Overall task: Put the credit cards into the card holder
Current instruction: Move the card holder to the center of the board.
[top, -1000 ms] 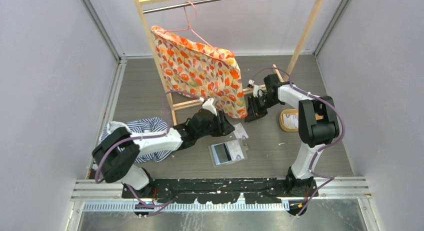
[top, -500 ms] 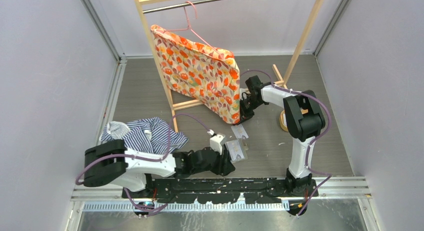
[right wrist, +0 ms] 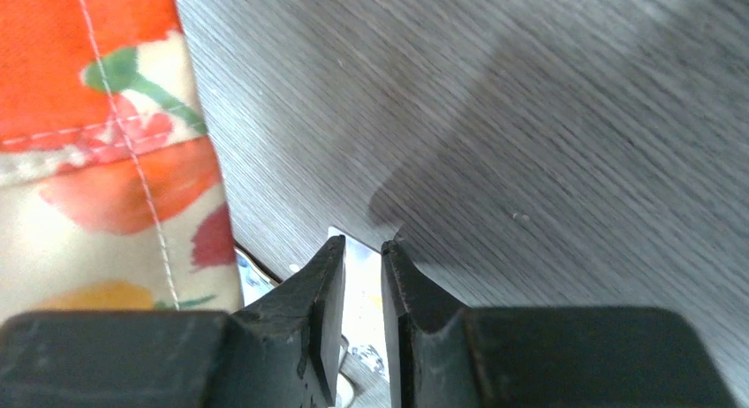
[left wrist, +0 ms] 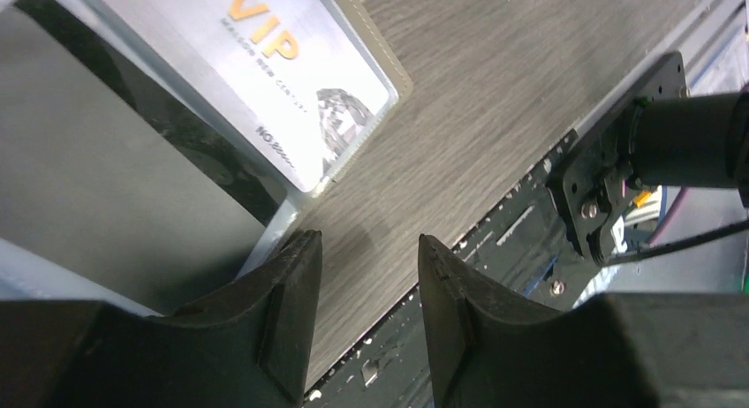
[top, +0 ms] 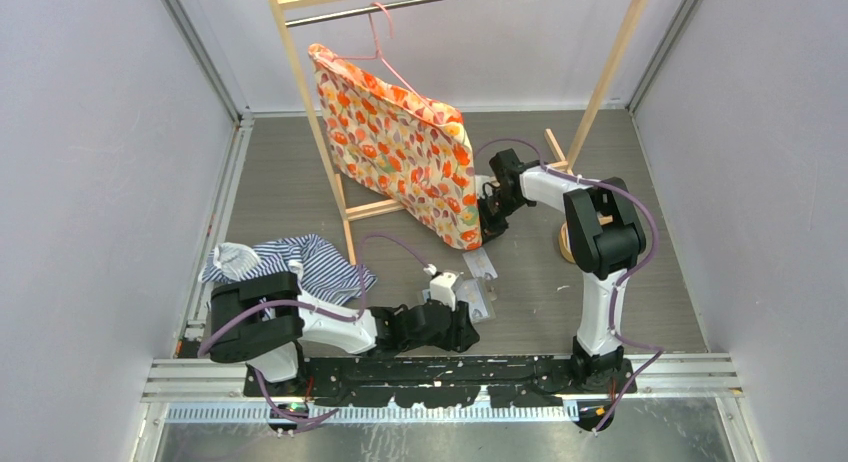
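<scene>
The card holder (top: 480,300) lies open near the table's front edge. In the left wrist view its clear sleeve holds a pale VIP card (left wrist: 291,64), with a black card (left wrist: 132,187) beside it. My left gripper (top: 465,327) hangs low over the holder's near corner, open and empty (left wrist: 366,245). A white card (top: 480,265) lies on the table below the cushion's lower corner. My right gripper (top: 490,220) hovers just above that card (right wrist: 360,289), its jaws a narrow gap apart (right wrist: 362,245) and holding nothing.
A floral orange cushion (top: 400,142) hangs from a wooden rack (top: 310,112) and touches my right gripper's left side (right wrist: 88,117). A striped cloth (top: 290,262) lies at the left. A tan wooden tray (top: 566,244) peeks out behind the right arm.
My left arm has swung from the table's middle down to the front edge, over the card holder. My right gripper has moved slightly left beside the cushion's lower corner; the cushion shifted slightly.
</scene>
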